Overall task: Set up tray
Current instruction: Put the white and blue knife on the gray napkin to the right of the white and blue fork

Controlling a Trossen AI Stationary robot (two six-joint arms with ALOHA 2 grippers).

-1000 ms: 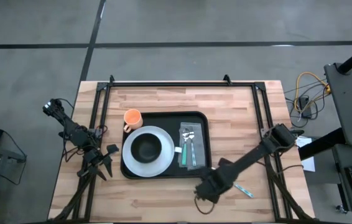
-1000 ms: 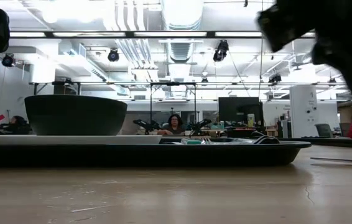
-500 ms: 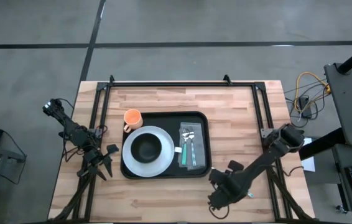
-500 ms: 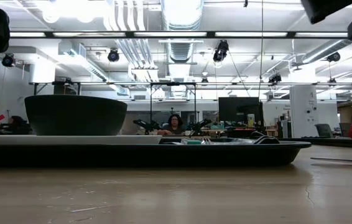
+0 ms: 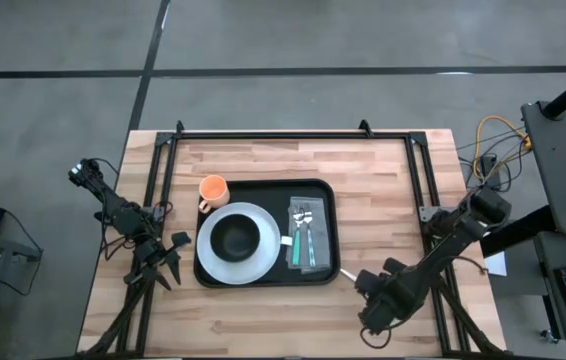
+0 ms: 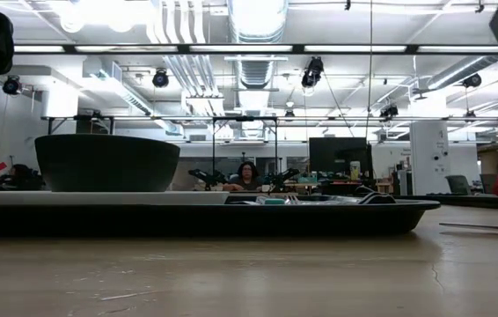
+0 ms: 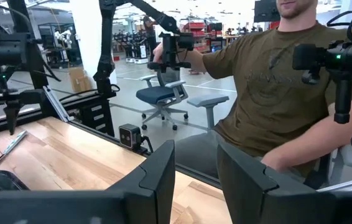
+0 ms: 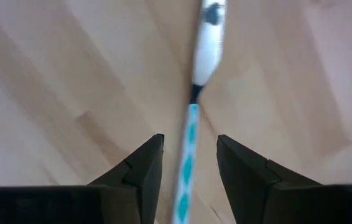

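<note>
The black tray [image 5: 320,192] lies mid-table and carries a white plate [image 5: 263,256] with a black bowl [image 5: 235,238] on it, plus cutlery [image 5: 303,236] on a napkin. An orange cup [image 5: 213,189] stands in the tray's far left corner. A utensil with a teal-patterned handle [image 8: 188,155] and white blade [image 5: 348,273] lies flat on the table right of the tray's near corner. My right gripper [image 5: 375,305] hovers over it, open, fingers [image 8: 145,162] on either side of the handle. My left gripper [image 5: 163,262] waits, open, at the table's left edge.
Black frame rails [image 5: 293,134] run along the table's far and side edges. In the low view the tray's rim [image 6: 231,216] and bowl [image 6: 106,163] stand in front of the room. A person [image 7: 269,81] sits beyond the table. Bare wood lies along the near edge.
My right gripper has moved along the near edge toward the table's right, from beside the tray's near right corner to above the teal-handled utensil. In the low view it has left the picture at the upper right. The tray and its contents have stayed put.
</note>
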